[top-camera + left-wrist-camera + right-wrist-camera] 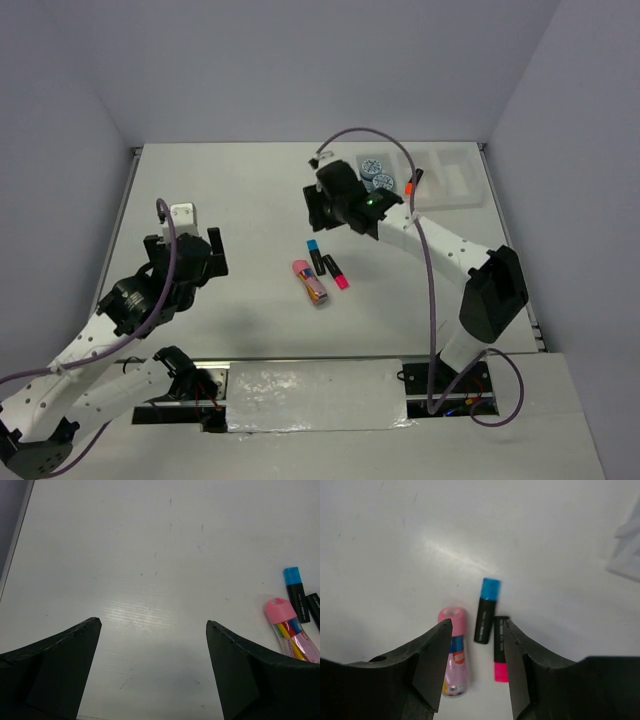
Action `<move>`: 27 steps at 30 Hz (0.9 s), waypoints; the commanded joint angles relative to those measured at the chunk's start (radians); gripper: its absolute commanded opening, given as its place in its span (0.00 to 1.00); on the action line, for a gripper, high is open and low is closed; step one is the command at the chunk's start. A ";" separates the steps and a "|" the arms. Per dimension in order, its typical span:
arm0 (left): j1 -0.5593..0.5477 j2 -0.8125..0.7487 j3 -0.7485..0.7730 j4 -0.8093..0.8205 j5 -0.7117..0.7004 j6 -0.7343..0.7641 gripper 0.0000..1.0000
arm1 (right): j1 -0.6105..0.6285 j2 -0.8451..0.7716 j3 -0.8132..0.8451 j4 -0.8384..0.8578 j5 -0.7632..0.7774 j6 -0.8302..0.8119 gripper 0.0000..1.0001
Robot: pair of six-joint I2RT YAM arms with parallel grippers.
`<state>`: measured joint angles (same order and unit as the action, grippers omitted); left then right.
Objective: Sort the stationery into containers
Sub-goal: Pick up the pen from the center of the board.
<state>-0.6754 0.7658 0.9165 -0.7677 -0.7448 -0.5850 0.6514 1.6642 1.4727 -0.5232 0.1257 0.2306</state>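
The right gripper (322, 212) hung over the middle of the table (240, 190), jaws moderately apart, and there was nothing between them. Its wrist camera looked straight down past the two black fingers (427, 665) at three loose pieces lying on the surface below. None of them touched the fingers.

The blue-capped highlighter (486, 611) lay in the gap, cap pointing away from the camera. Just beside it, offset toward the camera, lay the pink-capped highlighter (500, 650) with its cap at the near end. On the other side sat the pink-capped clear tube of coloured pens, partly hidden behind one finger. From above, all three made a tight cluster just on the near side of that gripper.

The left gripper (188, 255) was well apart from all this, out over bare table on the left. Its jaws were spread wide and it gripped nothing. In its own camera the tube and the blue-capped highlighter showed only at the right edge.

At the far right stood the white tray (465, 190). Its leftmost compartment held both blue-and-white rolls (378, 172). The orange-capped highlighter (411, 184) lay next to them, apparently in the middle compartment, though the right arm's cable crossed in front.
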 commanded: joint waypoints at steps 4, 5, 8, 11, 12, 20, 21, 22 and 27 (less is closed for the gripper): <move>0.004 -0.059 0.001 0.056 -0.005 0.002 0.99 | 0.092 0.017 -0.170 0.060 0.101 0.141 0.51; 0.004 -0.054 0.002 0.048 -0.004 -0.001 0.99 | 0.102 0.019 -0.175 0.045 0.126 0.147 0.50; 0.002 -0.013 0.010 0.036 -0.004 -0.003 0.99 | 0.117 0.009 -0.218 0.035 0.132 0.161 0.50; 0.002 0.007 0.013 0.036 0.010 0.004 0.99 | 0.120 -0.006 -0.281 0.046 0.112 0.167 0.51; 0.004 0.010 0.012 0.036 0.012 0.004 0.99 | 0.120 -0.009 -0.296 0.051 0.106 0.167 0.51; 0.002 0.001 0.001 0.071 0.058 0.031 0.99 | 0.129 0.002 -0.379 0.077 0.080 0.162 0.53; 0.002 0.003 -0.001 0.071 0.056 0.030 0.99 | 0.126 0.011 -0.384 0.083 0.077 0.159 0.53; 0.002 0.004 0.001 0.070 0.055 0.030 0.99 | 0.128 0.014 -0.385 0.087 0.072 0.154 0.53; 0.004 0.020 0.004 0.065 0.051 0.030 0.99 | 0.128 0.048 -0.373 0.098 0.057 0.144 0.53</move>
<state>-0.6746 0.7834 0.9165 -0.7315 -0.6930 -0.5755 0.7700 1.6978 1.0897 -0.4698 0.1875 0.3805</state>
